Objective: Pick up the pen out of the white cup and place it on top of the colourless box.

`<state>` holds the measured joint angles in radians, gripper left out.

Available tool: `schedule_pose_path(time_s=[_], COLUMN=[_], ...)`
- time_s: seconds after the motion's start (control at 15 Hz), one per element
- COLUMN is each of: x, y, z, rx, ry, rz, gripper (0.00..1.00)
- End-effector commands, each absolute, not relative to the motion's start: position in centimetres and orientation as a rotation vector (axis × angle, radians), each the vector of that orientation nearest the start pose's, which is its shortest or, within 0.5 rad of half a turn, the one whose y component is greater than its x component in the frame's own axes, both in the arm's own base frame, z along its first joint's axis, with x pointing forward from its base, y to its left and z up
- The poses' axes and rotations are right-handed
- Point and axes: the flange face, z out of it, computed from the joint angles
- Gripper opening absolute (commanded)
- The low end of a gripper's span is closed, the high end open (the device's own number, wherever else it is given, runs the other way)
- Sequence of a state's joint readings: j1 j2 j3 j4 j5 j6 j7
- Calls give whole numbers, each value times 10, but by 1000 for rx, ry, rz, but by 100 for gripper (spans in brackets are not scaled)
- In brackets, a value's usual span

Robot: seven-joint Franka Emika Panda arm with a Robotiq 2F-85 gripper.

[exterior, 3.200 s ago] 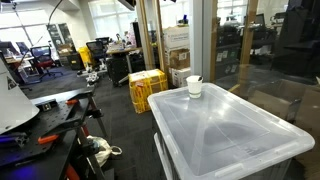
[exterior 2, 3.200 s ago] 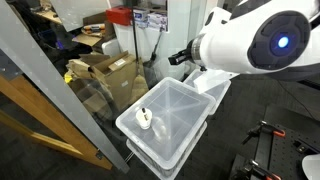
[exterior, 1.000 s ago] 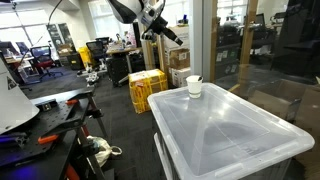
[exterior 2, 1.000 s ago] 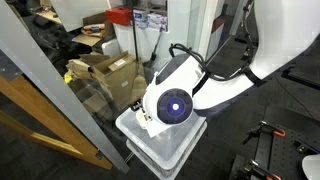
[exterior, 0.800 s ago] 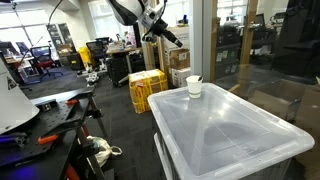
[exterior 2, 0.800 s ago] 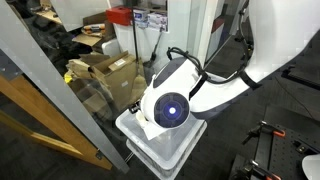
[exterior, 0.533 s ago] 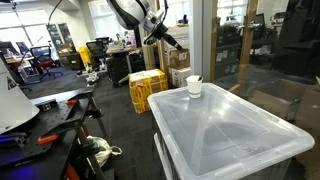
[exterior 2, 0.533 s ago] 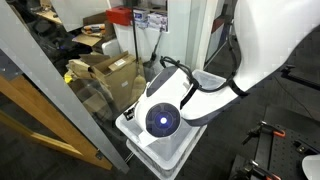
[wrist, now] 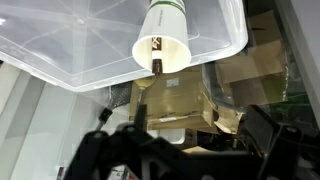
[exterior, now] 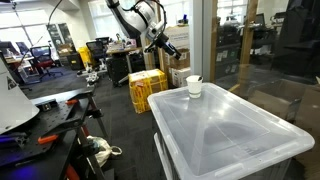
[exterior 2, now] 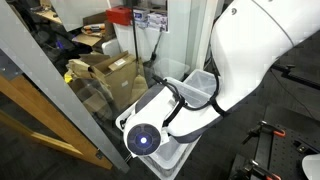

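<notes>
A white paper cup [exterior: 194,86] stands at the far end of the clear plastic box lid [exterior: 225,125]. The wrist view, which looks upside down, shows the cup [wrist: 165,38] from its open end with a dark pen [wrist: 156,64] inside. My gripper [exterior: 169,49] hangs in the air above the cup and off to its side, apart from it. In the wrist view its fingers [wrist: 185,150] are spread wide and hold nothing. In an exterior view the arm [exterior 2: 150,130] hides the cup and most of the box [exterior 2: 204,84].
A glass partition with wooden framing [exterior: 206,40] stands beside the box. Yellow crates [exterior: 147,88] sit on the floor behind it. Cardboard boxes [exterior 2: 108,74] lie beyond the glass. A workbench [exterior: 40,110] with tools and office chairs are further off.
The arm has swung lower and nearer to the cup. In the exterior view facing the glass, the arm now covers the box where the cup stands.
</notes>
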<state>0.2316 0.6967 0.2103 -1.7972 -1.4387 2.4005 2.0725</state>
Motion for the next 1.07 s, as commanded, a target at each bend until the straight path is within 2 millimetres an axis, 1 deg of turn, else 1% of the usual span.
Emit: schedule_pose_path(time_s=[0.0, 0.13, 0.2, 0.47, 0.67, 0.73, 0.8, 0.87, 0.93, 1.0], x=[601, 602, 603, 604, 607, 609, 609, 610, 610, 611], y=[271, 271, 270, 257, 249, 246, 243, 240, 237, 234], z=[155, 152, 152, 152, 150, 149, 148, 146, 144, 142], rx=[-3042, -3037, -3034, -3041, -3030, -3030, -3031, -3032, -3032, -3033], ry=[944, 948, 900, 841, 826, 841, 848, 869, 884, 886], rz=[-1241, -1252, -1252, -1266, -1242, -1224, -1209, -1198, -1187, -1178], gripper=[100, 100, 100, 100, 100, 94, 92, 81, 75, 71])
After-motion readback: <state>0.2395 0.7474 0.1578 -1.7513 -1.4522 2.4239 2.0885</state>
